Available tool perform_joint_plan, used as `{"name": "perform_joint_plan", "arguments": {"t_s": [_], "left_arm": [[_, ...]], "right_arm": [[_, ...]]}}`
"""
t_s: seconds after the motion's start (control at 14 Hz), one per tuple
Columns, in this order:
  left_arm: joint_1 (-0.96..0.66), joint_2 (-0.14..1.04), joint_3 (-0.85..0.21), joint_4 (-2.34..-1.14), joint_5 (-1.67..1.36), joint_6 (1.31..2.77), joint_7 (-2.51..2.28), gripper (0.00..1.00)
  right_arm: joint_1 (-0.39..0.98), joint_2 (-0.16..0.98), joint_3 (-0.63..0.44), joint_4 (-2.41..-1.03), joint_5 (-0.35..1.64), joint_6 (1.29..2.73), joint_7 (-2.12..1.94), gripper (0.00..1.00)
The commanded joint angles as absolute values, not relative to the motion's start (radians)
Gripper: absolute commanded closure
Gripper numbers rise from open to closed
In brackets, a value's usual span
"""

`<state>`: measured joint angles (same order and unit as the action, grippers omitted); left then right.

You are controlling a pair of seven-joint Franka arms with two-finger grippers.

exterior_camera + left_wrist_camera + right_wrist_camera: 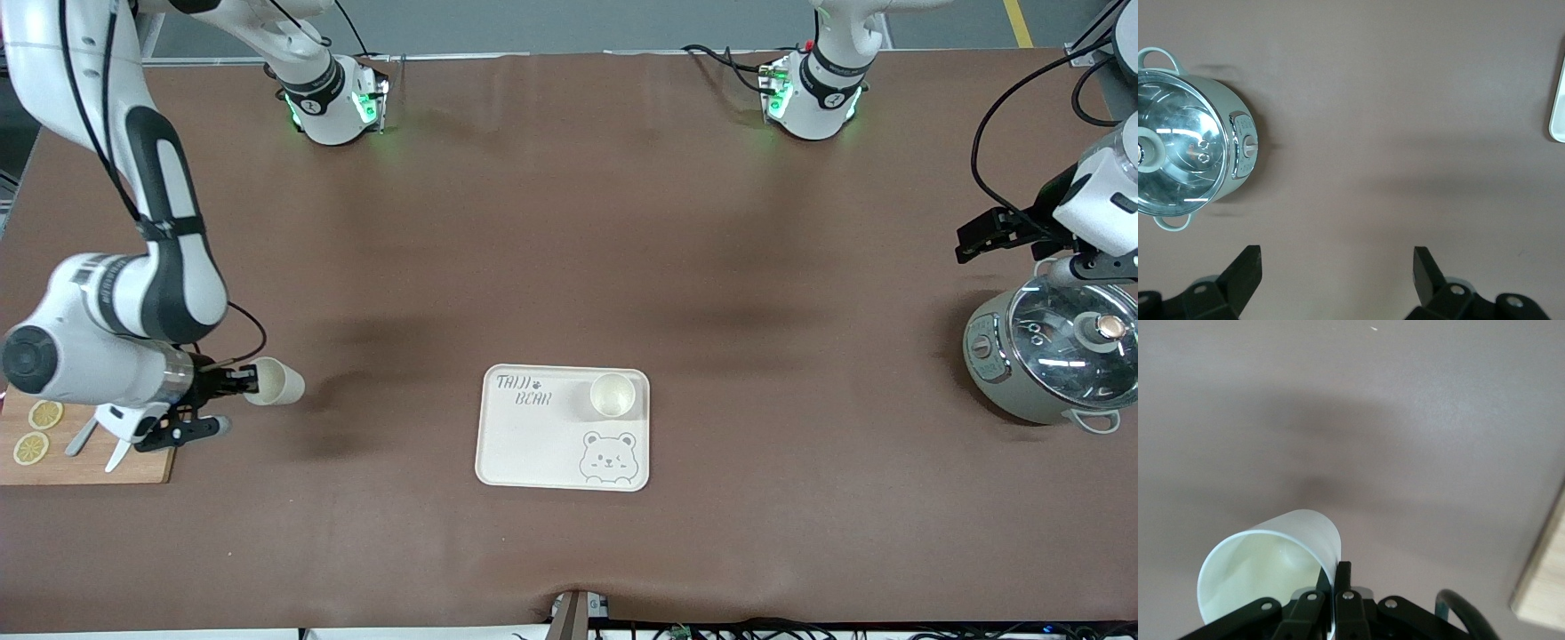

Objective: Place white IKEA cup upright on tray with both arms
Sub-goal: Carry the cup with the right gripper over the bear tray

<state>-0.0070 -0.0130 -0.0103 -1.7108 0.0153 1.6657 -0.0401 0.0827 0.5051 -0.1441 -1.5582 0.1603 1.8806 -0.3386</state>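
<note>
A white cup (277, 383) hangs on its side over the brown table, beside the wooden cutting board. My right gripper (250, 382) is shut on its rim, one finger inside the mouth and one outside. The right wrist view shows that cup (1271, 563) pinched by my right gripper (1336, 579). A second white cup (613, 395) stands upright on the cream bear tray (533, 444), in the corner toward the left arm's end. My left gripper (1102, 264) hovers open over the table beside the pot with nothing between its fingers. The left wrist view shows my left gripper (1338, 267) above bare table.
A grey-green cooker pot with a glass lid (1049, 356) sits at the left arm's end, pot (1185, 153). A wooden cutting board (84, 462) with lemon slices (44, 414) lies at the right arm's end. The tray's edge (1558, 113) shows in the left wrist view.
</note>
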Motion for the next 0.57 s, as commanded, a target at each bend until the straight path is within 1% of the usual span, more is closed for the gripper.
{"name": "perform_joint_plan", "arguments": {"t_s": [0.0, 0.14, 0.36, 0.5], "left_arm": [[-0.012, -0.028, -0.011, -1.721, 0.035, 1.683, -0.034, 0.00], [-0.012, -0.026, -0.011, -1.714, 0.032, 1.683, -0.035, 0.00], [-0.012, -0.018, -0.011, -1.681, 0.031, 1.680, -0.037, 0.00], [-0.011, -0.018, -0.011, -1.671, 0.025, 1.680, -0.037, 0.00]], "right_arm": [[0.066, 0.483, -0.141, -1.432, 0.181, 1.684, -0.312, 1.00], [0.078, 0.470, -0.135, -1.407, 0.184, 1.649, -0.232, 1.00], [0.153, 0.457, -0.132, -1.407, 0.201, 1.660, -0.085, 1.00], [0.198, 0.456, -0.133, -1.407, 0.253, 1.664, 0.012, 1.00]]}}
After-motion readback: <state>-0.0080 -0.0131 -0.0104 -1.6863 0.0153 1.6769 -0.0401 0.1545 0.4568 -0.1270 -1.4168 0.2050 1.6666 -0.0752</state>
